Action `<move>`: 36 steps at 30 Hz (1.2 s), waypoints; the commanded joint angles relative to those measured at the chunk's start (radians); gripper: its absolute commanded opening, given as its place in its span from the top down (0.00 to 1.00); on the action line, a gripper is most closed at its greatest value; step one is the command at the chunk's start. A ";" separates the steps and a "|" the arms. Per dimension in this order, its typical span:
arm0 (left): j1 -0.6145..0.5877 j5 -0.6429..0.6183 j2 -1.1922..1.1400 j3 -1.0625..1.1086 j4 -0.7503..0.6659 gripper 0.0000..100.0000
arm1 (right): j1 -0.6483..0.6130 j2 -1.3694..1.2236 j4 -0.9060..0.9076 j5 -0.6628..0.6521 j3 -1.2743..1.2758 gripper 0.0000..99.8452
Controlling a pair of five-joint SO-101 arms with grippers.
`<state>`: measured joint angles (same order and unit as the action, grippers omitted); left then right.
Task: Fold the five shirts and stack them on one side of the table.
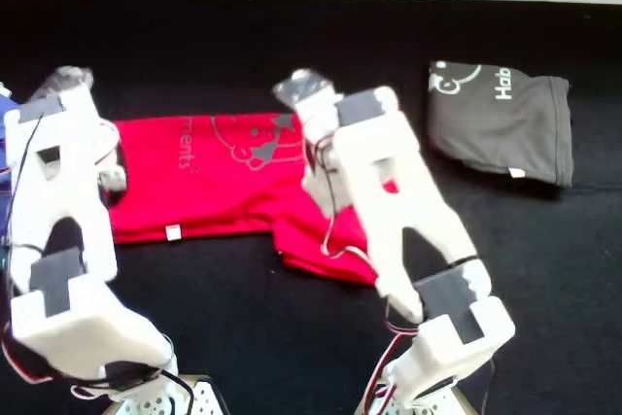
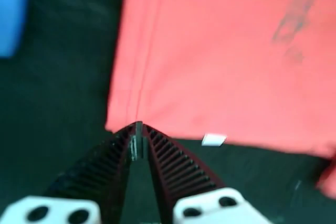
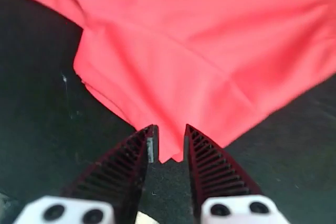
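Black tabletop (image 1: 243, 337), folded grey shirt (image 1: 501, 128)

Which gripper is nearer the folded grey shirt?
Right. The right gripper sits at the end of the red shirt nearest the grey shirt; the left gripper is at its far end.

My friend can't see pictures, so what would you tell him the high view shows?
A red shirt lies spread on a black table, with two white robot arms, the left arm and the right arm, bent over it. A folded grey shirt sits apart, farther right.
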<state>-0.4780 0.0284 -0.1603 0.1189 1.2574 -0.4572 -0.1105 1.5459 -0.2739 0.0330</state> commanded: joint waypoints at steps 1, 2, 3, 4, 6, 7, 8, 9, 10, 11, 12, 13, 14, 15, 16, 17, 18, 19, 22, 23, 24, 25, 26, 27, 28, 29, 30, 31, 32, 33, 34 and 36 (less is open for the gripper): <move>0.073 -0.080 0.065 0.007 -0.157 0.99 | 0.036 0.048 -0.114 -0.020 0.134 0.91; 0.096 -0.106 0.056 0.010 -0.196 0.99 | 0.058 0.048 -0.145 -0.018 0.168 0.91; 0.117 -0.130 0.042 0.010 -0.233 0.99 | 0.079 0.048 -0.168 -0.018 0.197 0.91; 0.136 -0.152 0.025 0.007 -0.270 0.99 | 0.099 0.048 -0.183 -0.017 0.222 0.91; 0.162 -0.180 -0.013 0.005 -0.358 0.99 | 0.131 0.048 -0.197 -0.018 0.257 0.91; 0.171 -0.189 -0.035 0.008 -0.400 0.99 | 0.142 0.048 -0.199 -0.021 0.271 0.91; 0.177 -0.199 -0.061 0.012 -0.434 0.99 | 0.150 0.048 -0.199 -0.021 0.282 0.91; 0.183 -0.216 -0.088 0.012 -0.457 0.99 | 0.154 0.047 -0.199 -0.021 0.292 0.91; 0.191 -0.238 -0.119 0.010 -0.470 0.99 | 0.156 0.047 -0.199 -0.023 0.298 0.91; 0.197 -0.256 -0.147 0.005 -0.479 0.99 | 0.157 0.045 -0.199 -0.023 0.303 0.91; 0.199 -0.272 -0.176 0.004 -0.488 0.99 | 0.160 0.044 -0.199 -0.023 0.308 0.91; 0.202 -0.284 -0.199 0.004 -0.502 0.99 | 0.162 0.042 -0.208 -0.023 0.309 0.91; 0.202 -0.292 -0.220 0.004 -0.509 0.99 | 0.165 0.041 -0.223 -0.023 0.315 0.91; 0.202 -0.293 -0.236 0.004 -0.516 0.99 | 0.165 0.041 -0.243 -0.023 0.326 0.91; 0.202 -0.288 -0.242 -0.007 -0.514 0.99 | 0.168 0.041 -0.265 -0.023 0.340 0.91; 0.202 -0.288 -0.249 -0.024 -0.509 0.99 | 0.170 0.041 -0.283 -0.023 0.352 0.91; 0.202 -0.287 -0.252 -0.033 -0.509 0.99 | 0.170 0.041 -0.305 -0.023 0.367 0.91; 0.202 -0.287 -0.254 -0.036 -0.509 0.99 | 0.170 0.041 -0.318 -0.023 0.381 0.91; 0.206 -0.287 -0.254 -0.016 -0.512 0.99 | 0.174 0.042 -0.331 -0.017 0.392 0.91; 0.211 -0.287 -0.255 -0.015 -0.514 0.99 | 0.174 0.045 -0.331 -0.017 0.392 0.91; 0.214 -0.285 -0.260 -0.016 -0.514 0.99 | 0.174 0.047 -0.331 -0.017 0.392 0.91; 0.217 -0.285 -0.269 -0.024 -0.514 0.99 | 0.174 0.047 -0.331 -0.015 0.392 0.91; 0.217 -0.285 -0.277 -0.025 -0.514 0.99 | 0.174 0.047 -0.332 -0.005 0.390 0.91; 0.217 -0.285 -0.283 -0.028 -0.514 0.99 | 0.173 0.047 -0.332 0.023 0.390 0.91; 0.217 -0.285 -0.292 -0.045 -0.511 0.99 | 0.173 0.047 -0.332 0.058 0.390 0.91; 0.217 -0.285 -0.300 -0.059 -0.509 0.99 | 0.173 0.047 -0.332 0.089 0.390 0.91; 0.217 -0.285 -0.305 -0.065 -0.509 0.99 | 0.173 0.044 -0.329 0.112 0.390 0.91; 0.217 -0.285 -0.311 -0.068 -0.509 0.99 | 0.173 0.042 -0.326 0.126 0.392 0.91; 0.217 -0.285 -0.311 -0.068 -0.509 0.99 | 0.173 0.042 -0.326 0.133 0.397 0.91; 0.217 -0.285 -0.312 -0.070 -0.509 0.99 | 0.173 0.042 -0.325 0.133 0.398 0.91; 0.217 -0.285 -0.312 -0.070 -0.509 0.99 | 0.174 0.042 -0.325 0.133 0.398 0.91; 0.217 -0.285 -0.312 -0.068 -0.508 0.99 | 0.176 0.042 -0.325 0.133 0.400 0.91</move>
<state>-0.2770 -0.2524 -0.4672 0.0729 0.7603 -0.2946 -0.1074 1.2283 -0.1542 0.4335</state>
